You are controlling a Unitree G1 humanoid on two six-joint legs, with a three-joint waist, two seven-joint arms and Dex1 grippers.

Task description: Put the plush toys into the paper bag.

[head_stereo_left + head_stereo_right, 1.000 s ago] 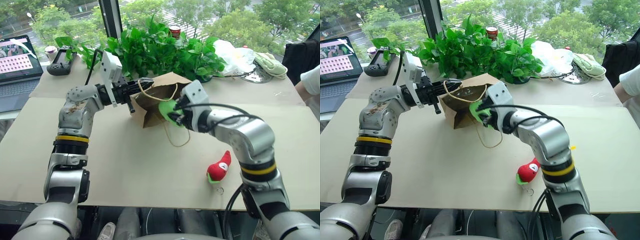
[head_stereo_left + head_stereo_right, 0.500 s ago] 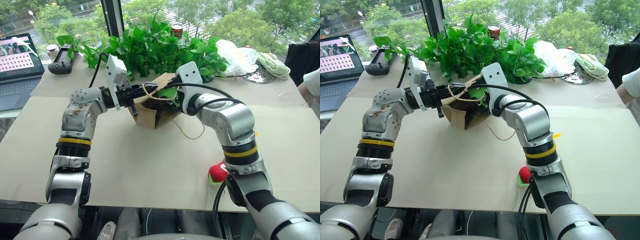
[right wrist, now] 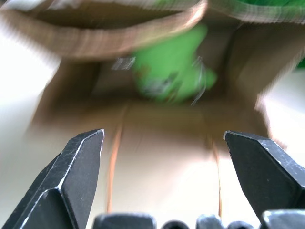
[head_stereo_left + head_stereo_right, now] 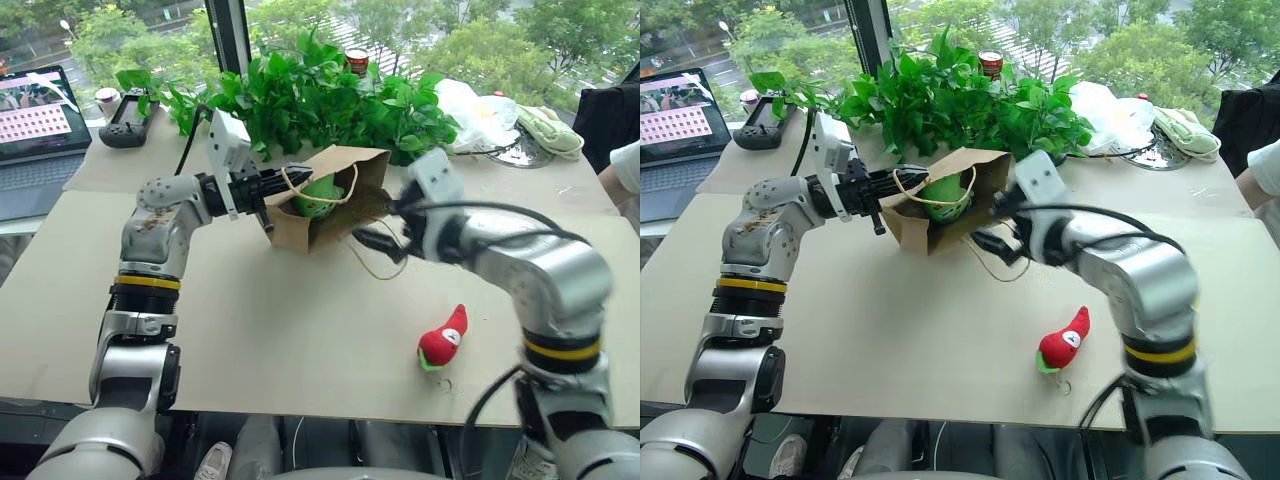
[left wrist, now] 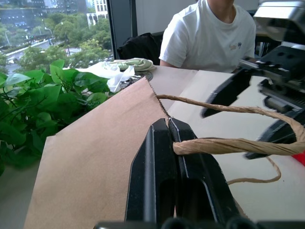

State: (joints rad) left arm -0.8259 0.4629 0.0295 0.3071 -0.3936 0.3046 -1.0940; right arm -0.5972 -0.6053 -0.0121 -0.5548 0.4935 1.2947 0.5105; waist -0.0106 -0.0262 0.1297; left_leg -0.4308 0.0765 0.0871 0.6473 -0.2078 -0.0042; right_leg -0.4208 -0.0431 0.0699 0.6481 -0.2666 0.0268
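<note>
Behind, leafy plants point(image 4: 320, 95) crowd the table's point(image 4: 250, 330) twelve o'clock edge. Left gripper point(image 4: 285, 187) pinches the paper bag's rim; green plush point(image 4: 318, 195) sits half-hidden inside. Right gripper point(image 4: 385, 225) gapes empty; red chili plush point(image 4: 443, 340) lies at five o'clock.

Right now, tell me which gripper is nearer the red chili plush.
Right. The right gripper hangs open just outside the paper bag mouth, up-table from the red chili plush. The left gripper is farther off, shut on the bag's rim beside a cord handle.
</note>
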